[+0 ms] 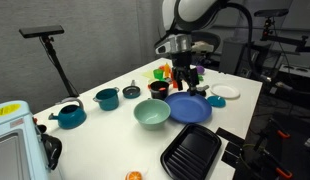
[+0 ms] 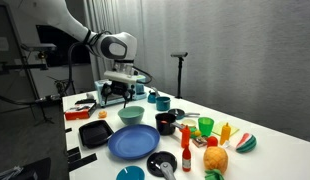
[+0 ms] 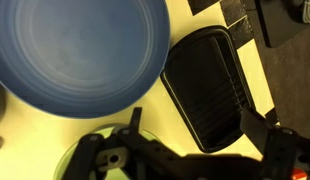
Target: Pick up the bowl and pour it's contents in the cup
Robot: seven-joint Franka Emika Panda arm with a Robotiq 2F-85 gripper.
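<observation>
Gripper [image 2: 121, 98], jaws open, hovers beside the mint bowl [image 1: 152, 113], which lies at 9 o'clock of the blue plate [image 1: 188, 108], with the black cup [image 1: 158, 89] at the bowl's 12 o'clock; ideally pinch one rim wall squarely and lift level.

We are counting one green bowl [image 1: 152, 113], one black cup [image 1: 158, 89], one blue plate [image 1: 188, 108], one white plate [image 1: 226, 92] and one black grill pan [image 1: 191, 150], all on the desk [image 1: 107, 135].
</observation>
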